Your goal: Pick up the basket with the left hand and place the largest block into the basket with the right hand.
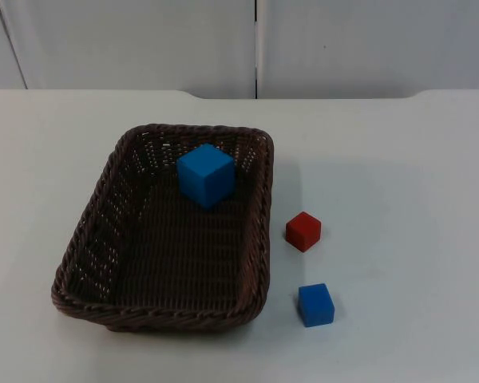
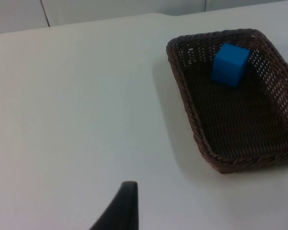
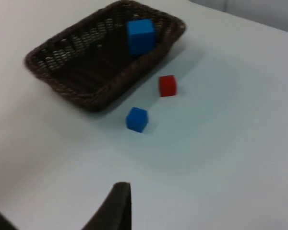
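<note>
A dark brown wicker basket (image 1: pixel 80 239) rests on the white table, left of centre. The largest block, a blue cube (image 1: pixel 206 174), sits inside it near the far wall. The left wrist view has the basket (image 2: pixel 182 96) and the cube (image 2: pixel 230 64) some way ahead of my left gripper (image 2: pixel 121 211), which hangs over bare table and touches nothing. My right gripper (image 3: pixel 116 208) is likewise back from the basket (image 3: pixel 101 98) and cube (image 3: pixel 140 36), with nothing in it.
A small red block (image 1: pixel 303 231) and a small blue block (image 1: pixel 315 305) lie on the table just right of the basket, also seen as red block (image 3: pixel 167 86) and blue block (image 3: pixel 137 119). The grey partition wall (image 1: pixel 255 40) closes the far edge.
</note>
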### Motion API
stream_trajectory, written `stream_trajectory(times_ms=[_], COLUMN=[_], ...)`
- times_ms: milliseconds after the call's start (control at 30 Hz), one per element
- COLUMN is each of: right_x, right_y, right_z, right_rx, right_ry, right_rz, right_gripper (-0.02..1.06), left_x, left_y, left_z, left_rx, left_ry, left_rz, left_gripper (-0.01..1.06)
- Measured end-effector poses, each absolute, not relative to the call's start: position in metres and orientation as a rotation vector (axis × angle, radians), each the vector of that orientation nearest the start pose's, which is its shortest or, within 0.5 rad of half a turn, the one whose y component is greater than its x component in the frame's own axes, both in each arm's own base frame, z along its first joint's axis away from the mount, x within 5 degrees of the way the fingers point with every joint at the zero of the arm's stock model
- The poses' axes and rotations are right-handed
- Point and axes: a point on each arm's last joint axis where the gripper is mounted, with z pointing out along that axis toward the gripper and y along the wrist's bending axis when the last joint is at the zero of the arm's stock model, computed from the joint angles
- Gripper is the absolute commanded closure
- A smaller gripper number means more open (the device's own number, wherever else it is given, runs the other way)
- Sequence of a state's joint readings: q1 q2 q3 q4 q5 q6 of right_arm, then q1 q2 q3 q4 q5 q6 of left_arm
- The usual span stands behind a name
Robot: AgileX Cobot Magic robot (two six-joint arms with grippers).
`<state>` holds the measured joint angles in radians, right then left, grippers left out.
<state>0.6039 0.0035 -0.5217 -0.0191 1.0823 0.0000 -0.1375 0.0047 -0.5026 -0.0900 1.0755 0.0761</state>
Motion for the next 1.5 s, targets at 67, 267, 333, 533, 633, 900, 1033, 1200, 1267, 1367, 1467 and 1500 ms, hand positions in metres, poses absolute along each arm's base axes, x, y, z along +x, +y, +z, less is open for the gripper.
stream_trajectory(times_ms=[67, 267, 333, 533, 633, 900, 1033, 1200, 1267, 1367, 1467, 1500], right_x=[-0.0056, -0.0063, -0.0064, -0.0068, -0.0071, -0.0074, -0.0076, -0.0077, -0.0077, -0.0077, -0.0077, -0.0077], right_y=[-0.0056, -0.0048, -0.0047, -0.0040, -0.0036, -0.0028, -0.0023, -0.0020, -0.0020, -0.0017, -0.0017, -0.0017], right_z=[0.2816, 0.2816, 0.2816, 0.2816, 0.2816, 0.2816, 0.2816, 0.2816, 0.2816, 0.2816, 0.2816, 0.2816], right_rx=[-0.600, -0.463, -0.441, -0.345, -0.286, -0.170, -0.098, -0.061, -0.060, -0.059, -0.059, -0.059], right_ry=[1.976, 2.005, 2.009, 2.023, 2.031, 2.041, 2.045, 2.047, 2.047, 2.047, 2.047, 2.047], right_rz=[0.344, 0.260, 0.247, 0.188, 0.152, 0.081, 0.037, 0.015, 0.014, 0.018, 0.018, 0.018], right_gripper=[-0.01, -0.01, -0.01, -0.01, -0.01, -0.01, -0.01, -0.01, -0.01, -0.01, -0.01, -0.01], left_x=[-0.0062, -0.0062, -0.0062, -0.0062, -0.0062, -0.0062, -0.0062, -0.0062, -0.0062, -0.0062, -0.0062, -0.0062], left_y=[-0.0064, -0.0064, -0.0064, -0.0064, -0.0064, -0.0064, -0.0064, -0.0064, -0.0064, -0.0064, -0.0064, -0.0064], left_z=[0.2771, 0.2771, 0.2771, 0.2771, 0.2771, 0.2771, 0.2771, 0.2771, 0.2771, 0.2771, 0.2771, 0.2771], left_rx=[0.224, 0.224, 0.224, 0.224, 0.224, 0.224, 0.224, 0.224, 0.224, 0.224, 0.224, 0.224], left_ry=[2.049, 2.049, 2.049, 2.049, 2.049, 2.049, 2.049, 2.049, 2.049, 2.049, 2.049, 2.049], left_rz=[-0.146, -0.146, -0.146, -0.146, -0.147, -0.147, -0.147, -0.147, -0.147, -0.147, -0.147, -0.147], left_gripper=[0.00, 0.00, 0.00, 0.00, 0.00, 0.00, 0.00, 0.00, 0.00, 0.00, 0.00, 0.00])
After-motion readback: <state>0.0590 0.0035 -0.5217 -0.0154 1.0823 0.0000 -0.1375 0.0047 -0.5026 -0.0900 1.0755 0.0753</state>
